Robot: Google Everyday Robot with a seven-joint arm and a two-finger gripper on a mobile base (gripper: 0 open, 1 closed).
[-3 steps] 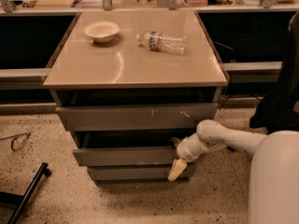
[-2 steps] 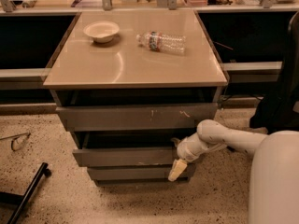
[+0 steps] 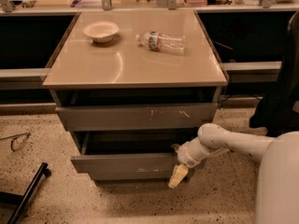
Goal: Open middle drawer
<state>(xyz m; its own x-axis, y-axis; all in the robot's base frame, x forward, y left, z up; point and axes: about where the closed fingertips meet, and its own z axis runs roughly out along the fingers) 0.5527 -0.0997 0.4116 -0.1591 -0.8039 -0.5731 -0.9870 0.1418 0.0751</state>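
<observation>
The middle drawer (image 3: 124, 164) has a plain grey front and stands pulled partway out of the cabinet, its dark inside (image 3: 131, 144) showing behind the front. Above it is the taller grey front with white scratch marks (image 3: 135, 116), slightly out too. The lowest front (image 3: 133, 179) barely shows beneath. My gripper (image 3: 177, 171) is at the right end of the middle drawer's front, touching it, with its cream tip hanging in front of that corner. My white arm (image 3: 224, 141) reaches in from the right.
On the tan cabinet top (image 3: 121, 64) stand a white bowl (image 3: 101, 31) and a clear plastic bottle (image 3: 161, 41) lying on its side. A black chair leg (image 3: 28, 190) and glasses (image 3: 16, 140) lie on the speckled floor at left. A dark chair (image 3: 280, 97) is at right.
The middle drawer has slid a little further out toward the camera, and my gripper has moved with it. The bowl, bottle and top drawer have not moved.
</observation>
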